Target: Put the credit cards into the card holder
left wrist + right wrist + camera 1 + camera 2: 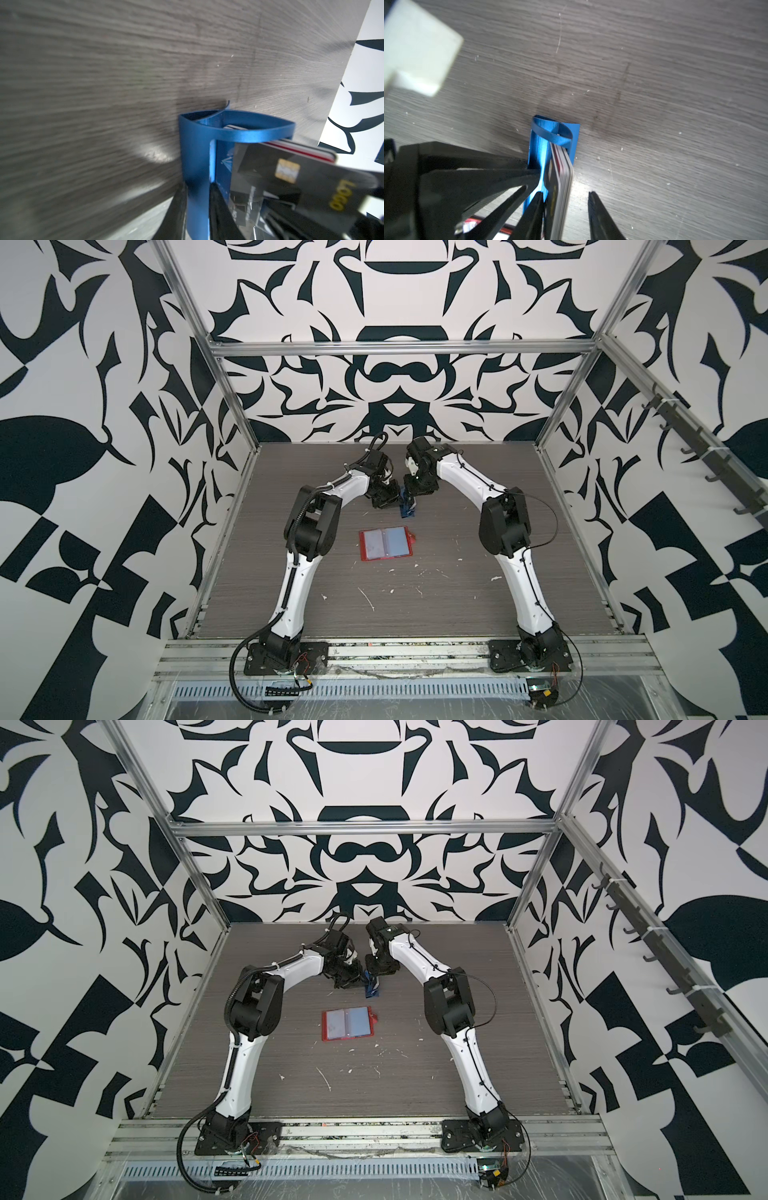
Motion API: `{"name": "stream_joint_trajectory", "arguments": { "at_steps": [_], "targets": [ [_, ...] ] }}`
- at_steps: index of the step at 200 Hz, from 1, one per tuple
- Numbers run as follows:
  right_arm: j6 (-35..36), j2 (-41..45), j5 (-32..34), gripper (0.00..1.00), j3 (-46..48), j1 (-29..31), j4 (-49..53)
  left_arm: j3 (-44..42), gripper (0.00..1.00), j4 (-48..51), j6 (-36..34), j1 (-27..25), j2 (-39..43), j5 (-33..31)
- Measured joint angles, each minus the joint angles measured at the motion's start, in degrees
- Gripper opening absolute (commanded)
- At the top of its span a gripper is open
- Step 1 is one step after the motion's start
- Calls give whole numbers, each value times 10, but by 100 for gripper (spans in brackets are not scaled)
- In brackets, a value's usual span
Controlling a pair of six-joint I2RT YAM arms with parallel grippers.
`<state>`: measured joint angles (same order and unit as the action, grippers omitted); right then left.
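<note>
A small blue rack [406,511] [371,991] stands on the table behind the card holder. The credit cards [563,166] stand in it as a stack, a dark card with a gold chip [291,176] facing outwards. My left gripper [198,187] is shut on the rack's blue side wall [193,149]. My right gripper [565,194] is open around the stack: one finger lies against the dark card, the other stands clear of it. The card holder [372,545] [333,1025] lies open and flat, red with clear sleeve pages, a bluish card showing in its right page.
White flecks and scratches [368,599] dot the grey wood table in front of the card holder. Aluminium frame posts [239,406] and patterned walls close off the back and sides. Both arms [299,526] [505,526] arch in towards the rack.
</note>
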<state>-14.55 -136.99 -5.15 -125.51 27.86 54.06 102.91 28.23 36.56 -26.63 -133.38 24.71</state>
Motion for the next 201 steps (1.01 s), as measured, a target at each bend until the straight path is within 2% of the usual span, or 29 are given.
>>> {"name": "stream_joint_trajectory", "arguments": {
  "at_steps": [201],
  "targets": [
    [10,0,15,30,-13,7,18,0,22,0,-2,-1,0,-1]
  ]
}}
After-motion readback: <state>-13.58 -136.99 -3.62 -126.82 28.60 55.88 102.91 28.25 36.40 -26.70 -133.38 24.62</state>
